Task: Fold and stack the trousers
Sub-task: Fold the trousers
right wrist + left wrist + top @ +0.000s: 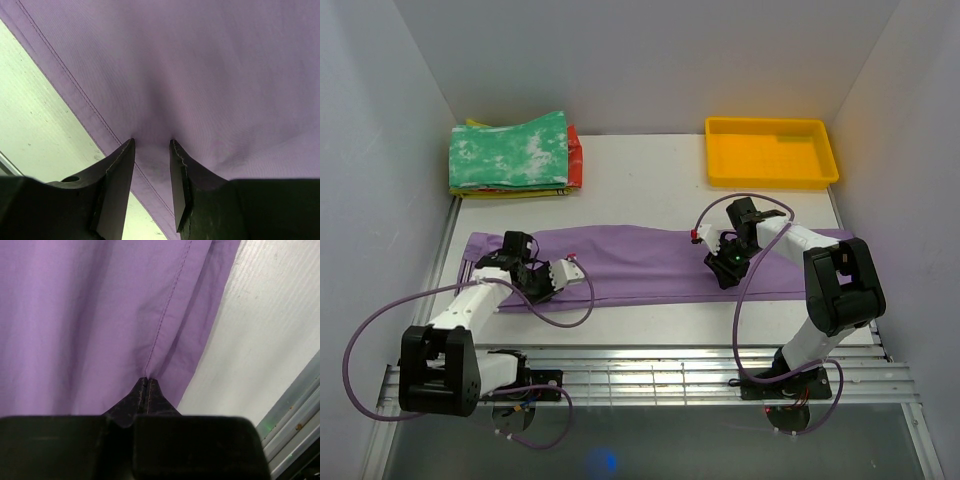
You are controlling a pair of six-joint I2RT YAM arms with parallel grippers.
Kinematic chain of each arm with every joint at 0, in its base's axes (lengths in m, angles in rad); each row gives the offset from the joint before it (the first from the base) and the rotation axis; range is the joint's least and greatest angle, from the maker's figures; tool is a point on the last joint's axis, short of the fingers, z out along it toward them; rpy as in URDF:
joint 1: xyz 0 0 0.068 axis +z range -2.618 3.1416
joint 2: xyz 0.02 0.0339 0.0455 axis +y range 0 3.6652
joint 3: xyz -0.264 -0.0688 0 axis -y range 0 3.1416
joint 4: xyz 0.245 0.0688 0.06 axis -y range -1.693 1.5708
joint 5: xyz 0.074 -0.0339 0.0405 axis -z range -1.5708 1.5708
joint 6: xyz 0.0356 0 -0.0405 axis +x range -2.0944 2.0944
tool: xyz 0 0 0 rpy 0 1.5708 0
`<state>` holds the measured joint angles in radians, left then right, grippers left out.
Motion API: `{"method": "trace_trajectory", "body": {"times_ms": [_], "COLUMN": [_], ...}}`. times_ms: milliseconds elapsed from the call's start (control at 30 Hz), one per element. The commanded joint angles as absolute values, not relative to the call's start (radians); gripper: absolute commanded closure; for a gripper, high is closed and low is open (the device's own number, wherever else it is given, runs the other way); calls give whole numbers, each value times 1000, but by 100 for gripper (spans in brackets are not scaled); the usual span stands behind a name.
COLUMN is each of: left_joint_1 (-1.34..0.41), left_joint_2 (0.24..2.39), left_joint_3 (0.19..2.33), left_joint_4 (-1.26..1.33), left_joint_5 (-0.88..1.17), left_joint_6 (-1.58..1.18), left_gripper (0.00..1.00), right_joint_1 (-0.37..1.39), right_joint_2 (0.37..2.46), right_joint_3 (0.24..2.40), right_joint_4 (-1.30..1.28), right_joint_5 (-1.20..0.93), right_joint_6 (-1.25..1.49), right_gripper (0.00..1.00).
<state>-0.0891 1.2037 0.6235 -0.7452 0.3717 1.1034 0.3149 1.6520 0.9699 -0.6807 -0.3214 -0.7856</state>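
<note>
The lilac trousers lie stretched left to right across the white table. My left gripper sits at their near left edge. In the left wrist view it is shut on the trousers, pinching a fold where a stitched seam runs into the jaws. My right gripper is over the right half of the cloth. In the right wrist view it is open, both tips pressed down onto the fabric just inside the hemmed near edge, with a strip of cloth between them.
A folded green-and-white garment tops a stack with red and yellow layers at the back left. A yellow tray stands at the back right. Metal rails run along the near table edge. White walls close in both sides.
</note>
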Motion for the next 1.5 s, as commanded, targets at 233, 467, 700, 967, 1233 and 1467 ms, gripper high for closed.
{"method": "trace_trajectory", "body": {"times_ms": [233,467,700,967,1233,1467], "left_joint_1": [-92,-92,-92,-22,328,443], "left_joint_2": [1011,1068,1046,1046,1711,2015], "left_joint_3": [684,563,679,1077,1619,1931], "left_joint_4": [-937,-869,-857,-705,-1040,-1144], "left_joint_5": [394,417,511,571,834,685], "left_joint_6": [1163,1167,1068,555,560,486], "left_gripper": [100,95,39,2,13,18], "right_joint_1": [318,318,318,318,400,488], "right_joint_2": [1638,1600,1542,1407,1635,1700], "right_joint_3": [973,1034,1317,1260,1390,1241], "right_joint_4": [-684,-727,-741,-234,-399,-227], "right_joint_5": [-307,-354,-538,-691,-819,-680], "right_joint_6": [-793,-787,-700,-302,-250,-193], "right_gripper": [60,61,34,10,9,18]}}
